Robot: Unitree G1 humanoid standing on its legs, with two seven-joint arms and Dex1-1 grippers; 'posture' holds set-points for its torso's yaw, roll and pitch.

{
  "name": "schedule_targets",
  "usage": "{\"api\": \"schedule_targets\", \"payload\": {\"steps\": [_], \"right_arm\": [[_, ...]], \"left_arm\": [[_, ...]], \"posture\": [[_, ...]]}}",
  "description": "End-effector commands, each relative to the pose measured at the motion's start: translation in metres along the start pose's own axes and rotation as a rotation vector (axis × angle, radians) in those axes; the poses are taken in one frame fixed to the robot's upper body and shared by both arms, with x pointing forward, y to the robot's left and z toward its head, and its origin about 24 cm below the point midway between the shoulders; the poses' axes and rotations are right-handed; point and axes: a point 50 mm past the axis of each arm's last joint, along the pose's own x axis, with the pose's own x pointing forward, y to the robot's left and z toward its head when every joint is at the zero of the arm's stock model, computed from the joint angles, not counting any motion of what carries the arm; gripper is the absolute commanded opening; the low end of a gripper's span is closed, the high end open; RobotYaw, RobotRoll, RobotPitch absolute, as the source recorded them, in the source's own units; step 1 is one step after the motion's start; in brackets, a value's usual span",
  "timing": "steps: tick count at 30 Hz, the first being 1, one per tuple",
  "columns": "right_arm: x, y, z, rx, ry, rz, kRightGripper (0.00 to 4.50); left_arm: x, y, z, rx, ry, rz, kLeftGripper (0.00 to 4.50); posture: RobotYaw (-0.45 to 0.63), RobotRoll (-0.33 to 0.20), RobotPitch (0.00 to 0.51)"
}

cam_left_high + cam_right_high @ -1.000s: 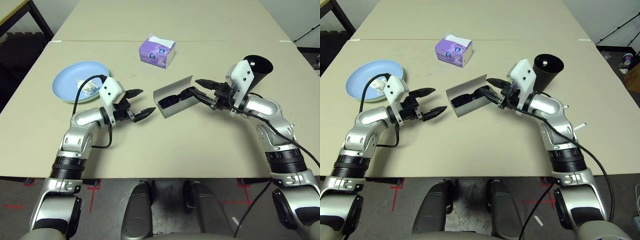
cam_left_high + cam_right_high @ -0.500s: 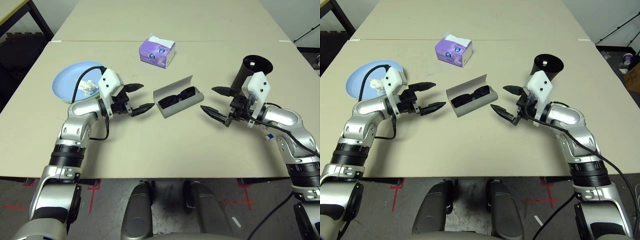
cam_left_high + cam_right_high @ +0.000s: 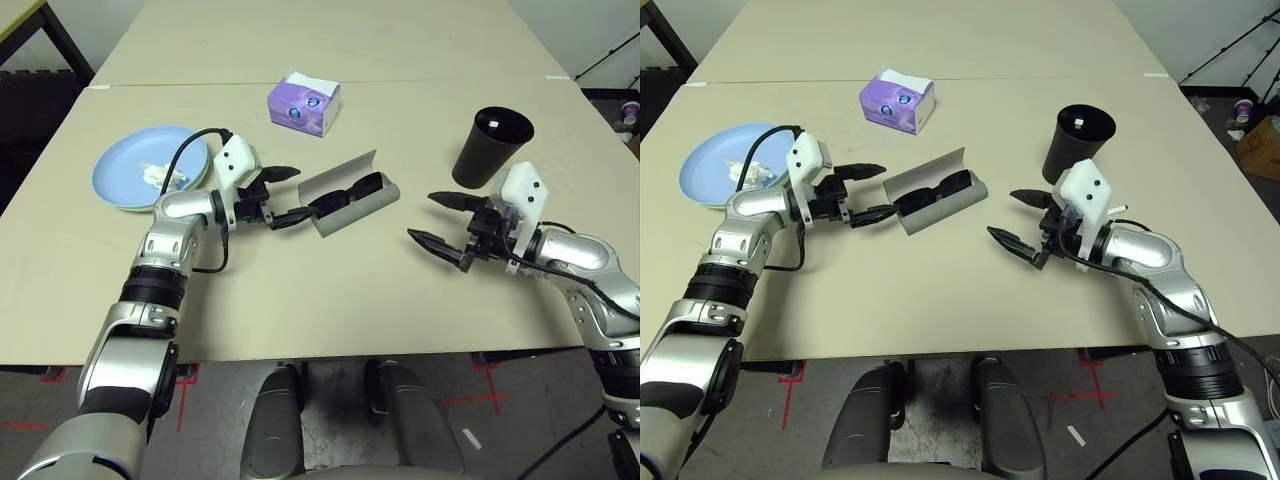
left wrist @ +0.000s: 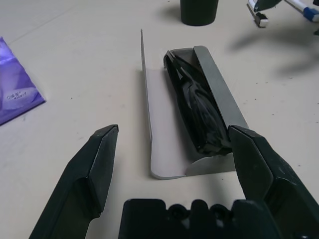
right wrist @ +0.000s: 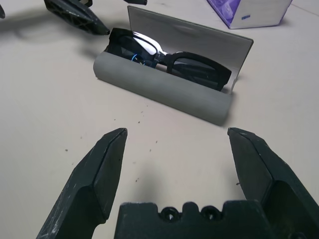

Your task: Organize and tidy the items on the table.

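On my far left the light blue plate (image 3: 147,181) sits on the tabletop (image 3: 300,290) with the crumpled white tissue (image 3: 160,176) lying in it, so that bit looks settled. Next, my left fingers (image 3: 285,197) stand wide apart, their tips just at the near end of the grey glasses case (image 3: 352,192). The case lies mid-tabletop with its lid up and the black sunglasses (image 5: 167,56) resting inside; I judge the glasses stowed but the lid not yet shut. Behind it stands the purple tissue box (image 3: 303,103). Further right, my right fingers (image 3: 440,220) are spread wide and empty, hanging well apart from the case. The tall black cup (image 3: 491,146) stands upright beyond them, with small white pens (image 4: 279,7) lying loose near it, which I judge not yet gathered.
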Motion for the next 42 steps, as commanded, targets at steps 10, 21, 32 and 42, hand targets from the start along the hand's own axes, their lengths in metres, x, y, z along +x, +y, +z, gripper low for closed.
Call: {"api": "schedule_targets", "payload": {"steps": [10,21,32,42], "right_arm": [[0.003,-0.002,0.003,-0.019,-0.002,0.003,4.5],[0.004,-0.003,0.007,-0.025,-0.009,0.002,4.5],[0.006,-0.002,0.009,-0.026,-0.018,-0.002,4.5],[0.02,0.005,0.017,-0.028,-0.056,0.042,4.5]], "left_arm": [[-0.019,0.002,0.018,-0.006,-0.021,-0.027,0.81],[-0.019,0.012,0.005,-0.019,0.02,0.044,0.03],[-0.008,0.009,0.007,-0.013,0.001,0.021,0.03],[-0.004,0.008,0.004,-0.021,0.01,0.012,0.03]], "posture": [[-0.03,0.0,0.193],[-0.05,0.0,0.196],[-0.05,0.0,0.198],[-0.06,0.0,0.199]]}}
